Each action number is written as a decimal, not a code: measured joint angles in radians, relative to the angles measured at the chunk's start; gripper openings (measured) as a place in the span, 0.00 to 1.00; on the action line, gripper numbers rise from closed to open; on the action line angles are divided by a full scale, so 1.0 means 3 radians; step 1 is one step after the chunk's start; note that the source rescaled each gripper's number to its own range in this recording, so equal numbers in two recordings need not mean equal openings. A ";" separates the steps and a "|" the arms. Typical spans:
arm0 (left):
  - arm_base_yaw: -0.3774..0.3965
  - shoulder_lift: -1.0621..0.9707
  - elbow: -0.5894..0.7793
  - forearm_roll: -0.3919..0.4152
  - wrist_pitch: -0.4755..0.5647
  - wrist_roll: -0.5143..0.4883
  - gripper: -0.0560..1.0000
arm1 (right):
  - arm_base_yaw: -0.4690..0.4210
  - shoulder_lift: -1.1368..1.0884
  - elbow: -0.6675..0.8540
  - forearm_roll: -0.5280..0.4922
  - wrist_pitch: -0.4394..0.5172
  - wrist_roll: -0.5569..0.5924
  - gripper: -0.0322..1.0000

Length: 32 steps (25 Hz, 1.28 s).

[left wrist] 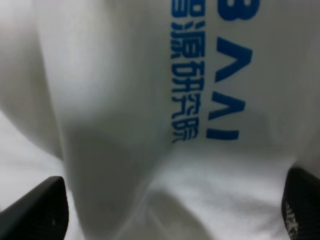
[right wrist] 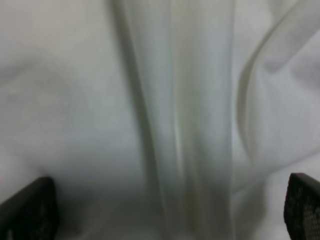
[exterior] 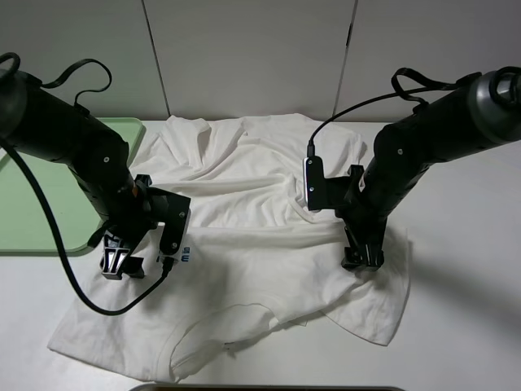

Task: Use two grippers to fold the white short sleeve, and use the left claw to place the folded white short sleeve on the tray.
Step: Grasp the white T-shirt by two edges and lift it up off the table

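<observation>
The white short sleeve (exterior: 244, 236) lies rumpled and spread out on the white table, its collar toward the front edge. A small blue logo (exterior: 186, 254) shows near its left side. My left gripper (exterior: 120, 262) is down at the shirt's left edge, just beside the logo. In the left wrist view its fingertips (left wrist: 35, 210) stand wide apart, open, over a fabric ridge with the blue print (left wrist: 220, 65). My right gripper (exterior: 362, 259) is down on the shirt's right side. Its fingertips (right wrist: 27, 210) are also open, straddling a long fold (right wrist: 185, 125). The pale-green tray (exterior: 49, 212) sits at the far left.
The left arm's black cable (exterior: 49, 228) loops over the tray's edge and the table. Bare table (exterior: 472, 269) lies right of the shirt. A dark strip (exterior: 269, 388) runs along the front edge. Wall panels stand close behind the shirt.
</observation>
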 joint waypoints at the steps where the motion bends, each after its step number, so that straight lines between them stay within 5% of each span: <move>1: 0.0000 0.0000 0.0000 0.0000 0.0000 0.0000 0.85 | 0.0000 0.0038 -0.0012 0.0017 0.0008 0.0000 1.00; 11: 0.0000 0.0007 0.0000 -0.0001 0.0000 0.0000 0.79 | 0.0000 0.0081 -0.0053 0.0071 0.0085 0.0000 0.97; 18: 0.0000 0.0020 0.0000 -0.0004 -0.0007 0.0000 0.63 | 0.0000 0.0108 -0.0038 0.0162 0.0187 0.0000 0.49; 22: 0.0000 0.0026 0.0000 -0.0004 -0.0050 0.0000 0.34 | 0.0000 0.0109 -0.0038 0.0172 0.0166 0.0000 0.30; 24: 0.0000 0.0030 0.0000 0.0000 -0.0072 0.0000 0.26 | 0.0000 0.0115 -0.0038 0.0183 0.0162 0.0000 0.11; 26: 0.0000 0.0030 0.0000 0.0006 -0.0096 0.0000 0.09 | 0.0000 0.0115 -0.0038 0.0186 0.0162 0.0000 0.10; 32: 0.0000 0.0026 0.0000 0.0006 -0.0093 0.0000 0.06 | 0.0000 0.0060 -0.0032 0.0186 0.0186 0.0000 0.10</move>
